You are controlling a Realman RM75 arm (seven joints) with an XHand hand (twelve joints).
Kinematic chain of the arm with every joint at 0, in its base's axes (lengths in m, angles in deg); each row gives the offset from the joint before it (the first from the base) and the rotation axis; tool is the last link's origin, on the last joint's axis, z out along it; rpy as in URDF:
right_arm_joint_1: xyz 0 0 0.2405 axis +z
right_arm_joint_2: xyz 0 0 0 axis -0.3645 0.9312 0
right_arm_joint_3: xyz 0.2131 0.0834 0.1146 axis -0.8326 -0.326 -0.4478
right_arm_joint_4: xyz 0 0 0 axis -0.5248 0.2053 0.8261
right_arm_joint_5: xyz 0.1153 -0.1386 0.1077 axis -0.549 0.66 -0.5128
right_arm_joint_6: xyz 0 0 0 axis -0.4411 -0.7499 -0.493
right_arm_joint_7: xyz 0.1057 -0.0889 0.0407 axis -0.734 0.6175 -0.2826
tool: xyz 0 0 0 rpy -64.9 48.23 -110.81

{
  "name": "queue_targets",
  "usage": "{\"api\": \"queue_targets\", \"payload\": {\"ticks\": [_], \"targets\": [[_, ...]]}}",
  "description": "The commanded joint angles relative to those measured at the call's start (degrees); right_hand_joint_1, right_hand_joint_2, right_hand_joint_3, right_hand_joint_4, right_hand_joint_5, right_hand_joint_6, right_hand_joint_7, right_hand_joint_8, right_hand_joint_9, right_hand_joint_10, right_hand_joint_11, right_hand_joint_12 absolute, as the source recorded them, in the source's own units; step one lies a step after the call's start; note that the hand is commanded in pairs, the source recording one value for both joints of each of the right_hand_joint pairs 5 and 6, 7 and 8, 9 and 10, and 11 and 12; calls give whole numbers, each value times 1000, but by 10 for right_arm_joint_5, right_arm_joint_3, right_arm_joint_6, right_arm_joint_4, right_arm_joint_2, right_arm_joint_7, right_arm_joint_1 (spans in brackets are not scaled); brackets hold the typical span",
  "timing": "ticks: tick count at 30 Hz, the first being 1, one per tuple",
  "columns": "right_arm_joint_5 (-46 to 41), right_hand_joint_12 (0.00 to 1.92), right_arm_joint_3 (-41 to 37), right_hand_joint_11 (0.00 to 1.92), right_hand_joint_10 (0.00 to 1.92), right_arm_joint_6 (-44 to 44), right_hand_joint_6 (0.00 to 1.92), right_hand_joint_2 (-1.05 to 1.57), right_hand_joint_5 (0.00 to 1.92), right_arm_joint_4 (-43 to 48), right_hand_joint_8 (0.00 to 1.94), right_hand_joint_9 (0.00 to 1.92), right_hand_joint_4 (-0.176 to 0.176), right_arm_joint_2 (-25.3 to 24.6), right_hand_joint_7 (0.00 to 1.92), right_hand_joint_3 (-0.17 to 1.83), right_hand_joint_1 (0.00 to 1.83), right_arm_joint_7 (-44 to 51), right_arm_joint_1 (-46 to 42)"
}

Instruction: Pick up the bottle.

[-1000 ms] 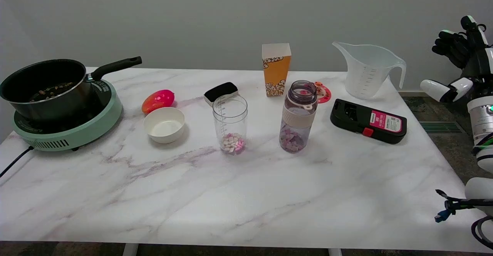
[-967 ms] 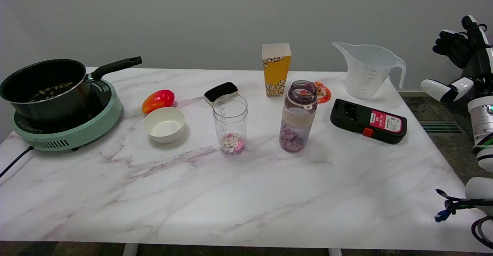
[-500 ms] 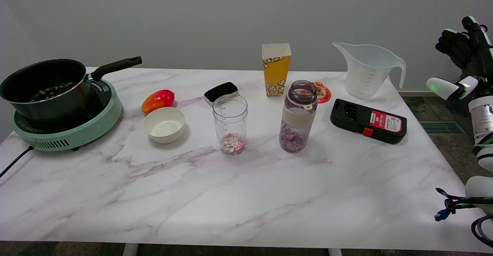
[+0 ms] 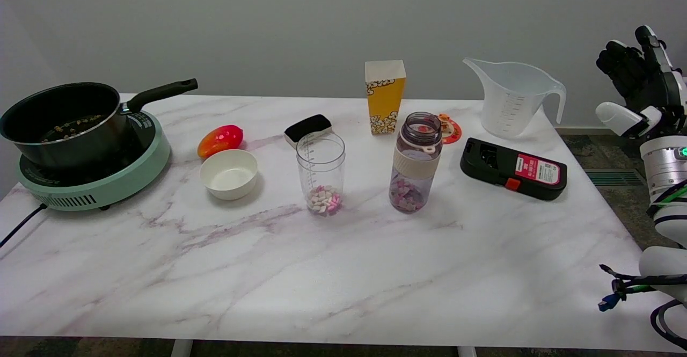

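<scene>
Setting: plain grey wall behind, white marble table (image 4: 343, 271) with a spread of kitchen bits on it.
Your right hand (image 4: 636, 75): up in the air past the table's right edge, holding nothing. Fingers (image 4: 617, 62) overlap from here, and honestly you can't tell how far apart they are.
Bottle (image 4: 416, 161): upright, lid off, pink and white pieces in the bottom. It sits well apart from your fingers, lower and off toward the table's middle.
In between: black case (image 4: 512, 169) and clear jug (image 4: 512, 96) lie between fingers and bottle.
Progress: basically nothing done yet; bottle untouched, so the whole reach, grasp and lift is left.
</scene>
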Motion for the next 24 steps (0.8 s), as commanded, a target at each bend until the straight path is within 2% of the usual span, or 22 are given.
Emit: {"api": "queue_targets", "payload": {"ticks": [1,8,14,24], "targets": [[-13,358,32,358,431,-34,138,-648,138,-5,434,431,0,-1,434,1382,1278,-194,5],[-12,377,48,377,442,-43,169,-549,169,-6,454,442,0,-2,454,1356,1277,-198,5],[-9,387,62,387,450,-58,181,-537,181,-9,457,450,0,-3,457,1373,1277,-229,4],[-5,405,76,405,460,-66,188,-517,188,-29,464,460,0,-2,464,1372,1276,-226,3]]}}
